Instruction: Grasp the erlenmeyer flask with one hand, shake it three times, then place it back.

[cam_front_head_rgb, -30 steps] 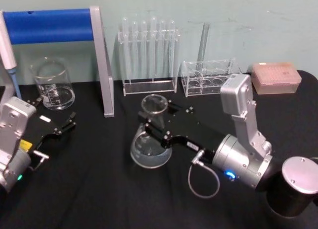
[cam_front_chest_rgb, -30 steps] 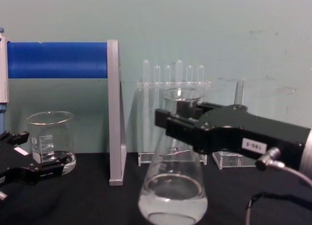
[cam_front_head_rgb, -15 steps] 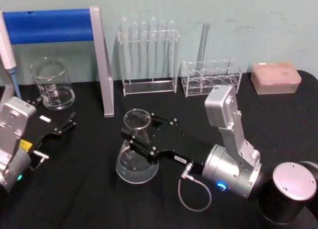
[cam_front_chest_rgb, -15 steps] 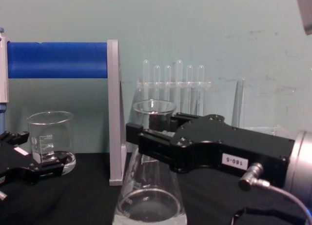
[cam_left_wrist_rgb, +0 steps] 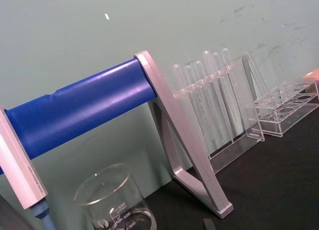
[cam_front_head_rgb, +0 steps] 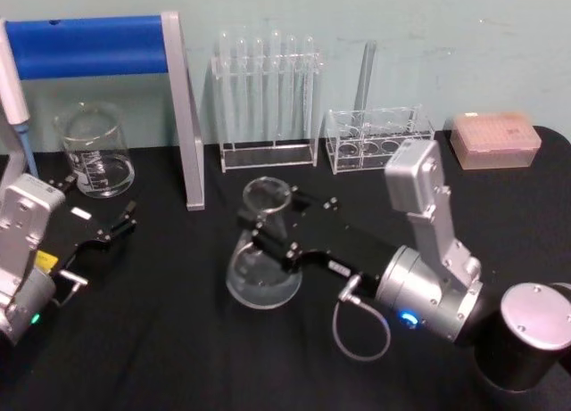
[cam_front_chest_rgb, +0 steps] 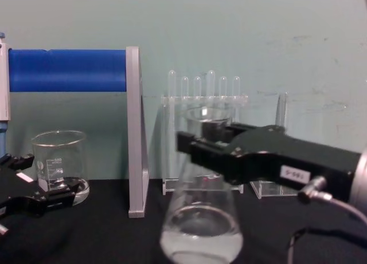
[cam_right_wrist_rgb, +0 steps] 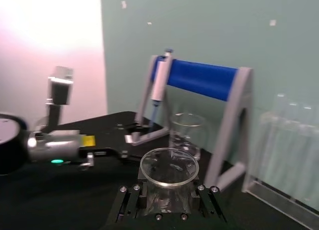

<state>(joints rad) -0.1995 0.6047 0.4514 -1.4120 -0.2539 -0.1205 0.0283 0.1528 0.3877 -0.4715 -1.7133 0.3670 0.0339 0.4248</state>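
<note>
Right tool (cam_front_head_rgb: 270,222): we see its black jaws closed around the neck of the erlenmeyer flask (cam_front_head_rgb: 259,273), just under the flared rim, gripping it from both sides.
Flask position: upright over the middle of the tabletop (cam_front_head_rgb: 178,357), in front of the test-tube rack (cam_front_head_rgb: 266,99). A little clear liquid sits in its wide base. We cannot tell whether the base touches the tabletop.
Left tool (cam_front_head_rgb: 98,201): low at the left, jaws spread wide and empty, near the beaker (cam_front_head_rgb: 94,152) and well apart from the flask.
Behind: a blue-barred stand (cam_front_head_rgb: 89,45), its grey leg between beaker and rack.
</note>
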